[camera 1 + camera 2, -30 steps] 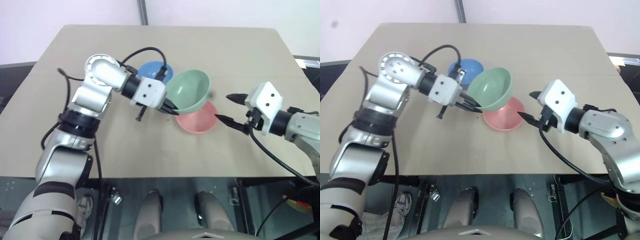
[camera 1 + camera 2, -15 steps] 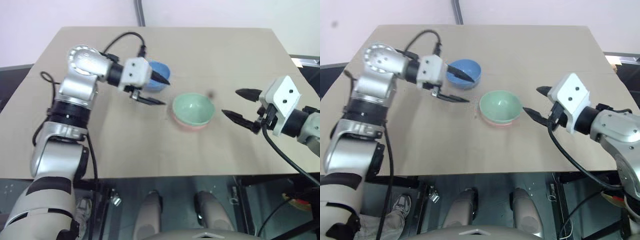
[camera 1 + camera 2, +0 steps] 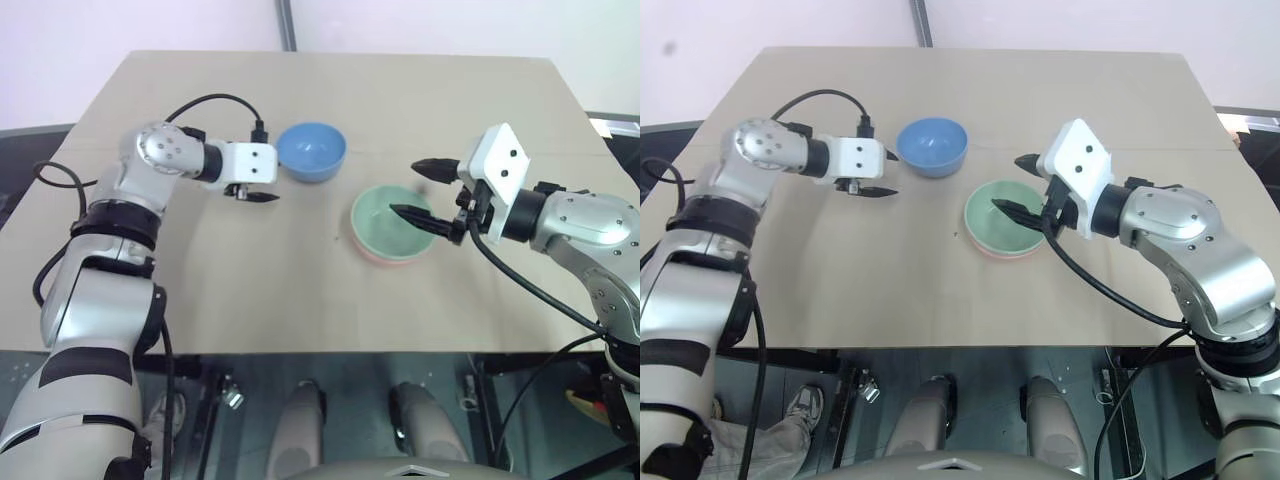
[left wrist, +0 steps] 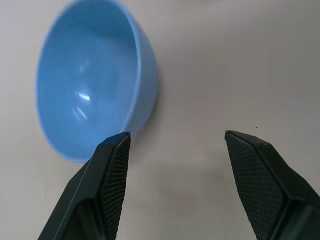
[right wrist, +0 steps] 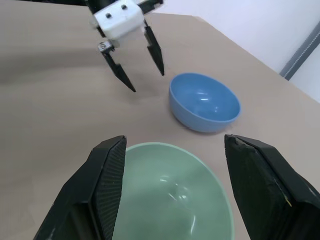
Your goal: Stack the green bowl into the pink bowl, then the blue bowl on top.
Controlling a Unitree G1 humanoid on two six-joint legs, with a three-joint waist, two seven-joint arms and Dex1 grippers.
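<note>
Beige and bare apart from three bowls, the desk [image 3: 300, 290] runs back to a pale wall.

At the left, the left hand [image 3: 262, 188] hovers low over the desk with its two black fingers spread wide and nothing between them. It points at the blue bowl [image 3: 311, 152], which sits upright just beside it at about two o'clock from the fingertips. In the left wrist view one fingertip overlaps the bowl's near rim [image 4: 95, 80]; whether it touches cannot be told.

Toward the middle, the green bowl [image 3: 393, 221] already sits nested in the pink bowl [image 3: 385, 259], of which only a thin salmon edge shows along the near side. This stack lies at about four o'clock from the blue bowl, near it but apart.

At the right, the right hand [image 3: 422, 190] hangs over the stack from the three o'clock side, fingers wide open and empty. One finger reaches over the green bowl's hollow and the other past its far rim. It appears to stand above the bowl, not on it.

By the look of things, the first step is done and the second is in hand. The next move calls for the left hand to close one finger inside and one outside the blue bowl's rim, lift it, and carry it over the green bowl. The right hand would likely need to clear the stack first.
</note>
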